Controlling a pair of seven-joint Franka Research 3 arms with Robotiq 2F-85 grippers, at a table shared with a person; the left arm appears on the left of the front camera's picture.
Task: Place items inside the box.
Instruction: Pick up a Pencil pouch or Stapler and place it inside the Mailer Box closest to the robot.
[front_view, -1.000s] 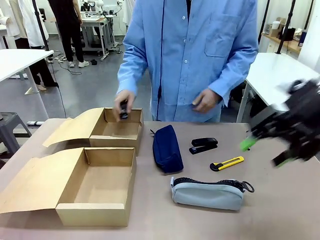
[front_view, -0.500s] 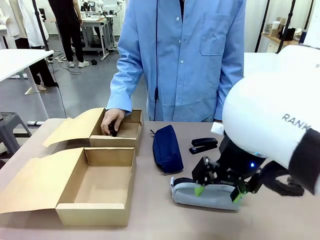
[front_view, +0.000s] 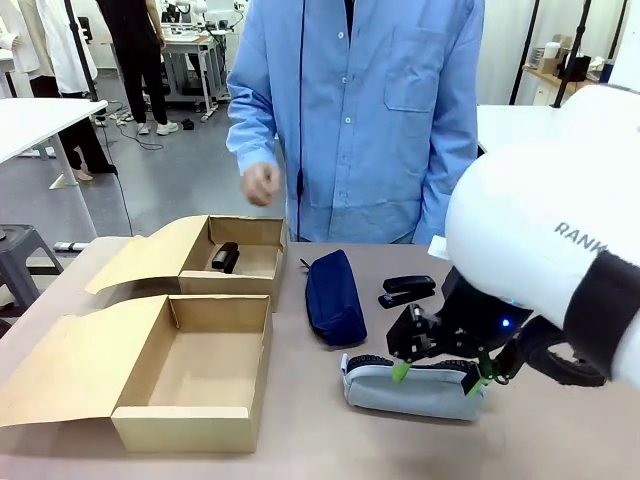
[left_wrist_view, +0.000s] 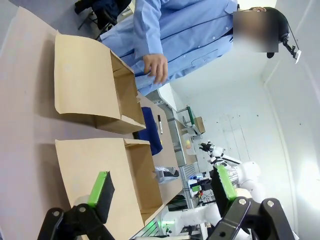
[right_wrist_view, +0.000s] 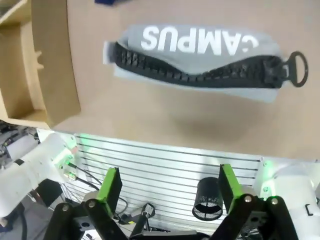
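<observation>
The person's hand (front_view: 261, 183) had been lifted out of the far box (front_view: 262, 230) since the earlier frame, and one black stapler (front_view: 226, 257) had been left lying inside it. The right gripper (front_view: 443, 374) had been lowered slightly. Nearest the robot, the near box (front_view: 190, 425) was seen standing open on the table (front_view: 300, 445). In the left wrist view both boxes were seen beyond the left gripper (left_wrist_view: 162, 192), whose jaws were held apart with nothing between them. The grey pouch (front_view: 410, 395) lettered "CAMPUS" was laid flat on the table. The right gripper was poised just above it with its fingers spread wide and the pouch not clasped; whether the pads touched it could not be told. Farther off, the navy pouch (front_view: 333, 295) and a second stapler (front_view: 407, 290) were laid near each other on the table.
</observation>
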